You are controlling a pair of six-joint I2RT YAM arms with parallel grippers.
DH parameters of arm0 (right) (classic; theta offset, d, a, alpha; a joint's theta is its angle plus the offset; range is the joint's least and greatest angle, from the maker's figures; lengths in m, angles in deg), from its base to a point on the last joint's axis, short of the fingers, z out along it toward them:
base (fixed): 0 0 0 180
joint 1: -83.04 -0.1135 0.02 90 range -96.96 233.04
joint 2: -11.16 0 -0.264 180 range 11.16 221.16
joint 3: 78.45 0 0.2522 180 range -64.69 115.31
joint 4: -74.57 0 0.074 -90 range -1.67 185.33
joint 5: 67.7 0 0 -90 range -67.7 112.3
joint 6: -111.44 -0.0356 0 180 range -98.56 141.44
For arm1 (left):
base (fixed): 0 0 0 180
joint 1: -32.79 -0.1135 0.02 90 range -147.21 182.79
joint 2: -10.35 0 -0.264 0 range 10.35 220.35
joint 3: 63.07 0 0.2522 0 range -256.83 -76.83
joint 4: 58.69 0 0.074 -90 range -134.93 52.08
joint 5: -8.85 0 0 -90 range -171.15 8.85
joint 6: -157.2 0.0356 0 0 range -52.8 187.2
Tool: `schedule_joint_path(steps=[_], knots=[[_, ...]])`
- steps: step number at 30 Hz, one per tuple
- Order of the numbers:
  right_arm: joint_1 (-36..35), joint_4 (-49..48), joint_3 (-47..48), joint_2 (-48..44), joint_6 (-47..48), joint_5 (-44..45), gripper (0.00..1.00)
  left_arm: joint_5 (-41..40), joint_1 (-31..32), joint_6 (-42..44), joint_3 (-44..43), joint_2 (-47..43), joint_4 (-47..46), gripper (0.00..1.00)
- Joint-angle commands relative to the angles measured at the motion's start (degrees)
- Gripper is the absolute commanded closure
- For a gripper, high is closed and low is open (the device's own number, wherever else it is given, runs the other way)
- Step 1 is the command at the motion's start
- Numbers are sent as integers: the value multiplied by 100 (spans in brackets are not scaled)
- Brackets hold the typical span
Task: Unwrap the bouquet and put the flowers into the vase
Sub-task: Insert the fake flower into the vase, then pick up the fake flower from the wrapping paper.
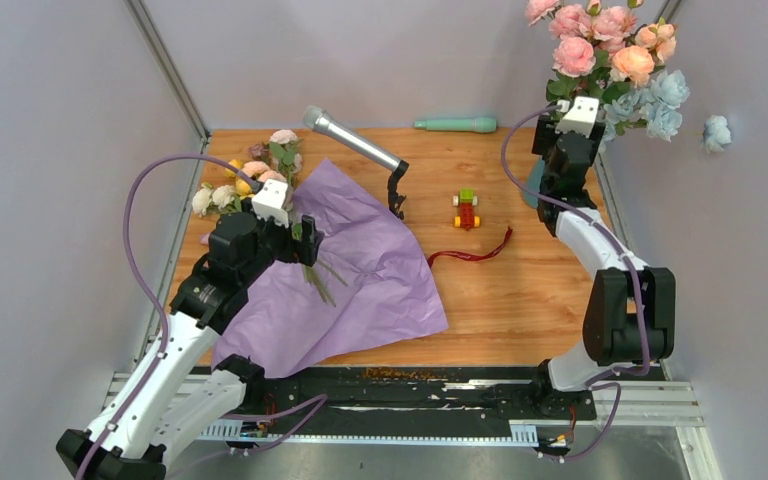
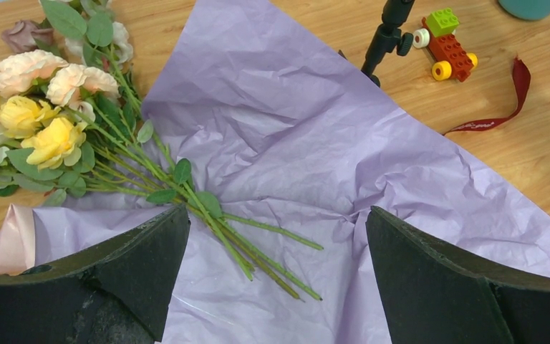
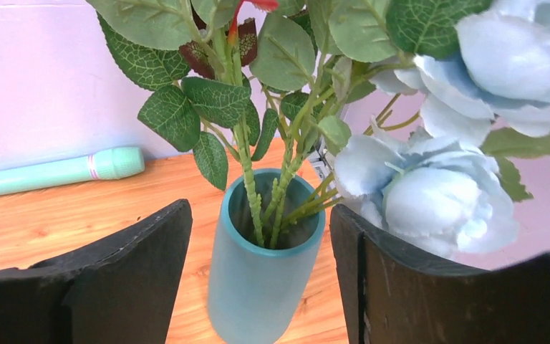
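The bouquet lies unwrapped: yellow, cream and pink flowers rest at the left edge of the spread lilac paper, their stems fanned across it. My left gripper hovers open over the stem ends, holding nothing. The dark red ribbon lies loose on the wood. At the back right, the teal vase holds pink and peach roses beside pale blue blooms. My right gripper is open, one finger on either side of the vase mouth, gripping nothing. From above, the arm hides most of the vase.
A microphone on a black stand rises just behind the paper. A small brick toy car sits mid-table near the ribbon. A mint-green rod lies along the back wall. White walls close in both sides.
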Motion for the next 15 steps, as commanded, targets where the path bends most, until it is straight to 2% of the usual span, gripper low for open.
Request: schedule_joint_path(steps=[1,10,15], knots=[[18,1,-277,-516,-470,-112,27,-19,-18,-16,17,-131,-86,0],[18,49,-1338,-1727,-1360,-591,23,-461,-21,-25,84,-183,-101,0],[18,330,-2065,-2499,-1889,-939,23,-1358,-37,-59,-19,-8,94,0]])
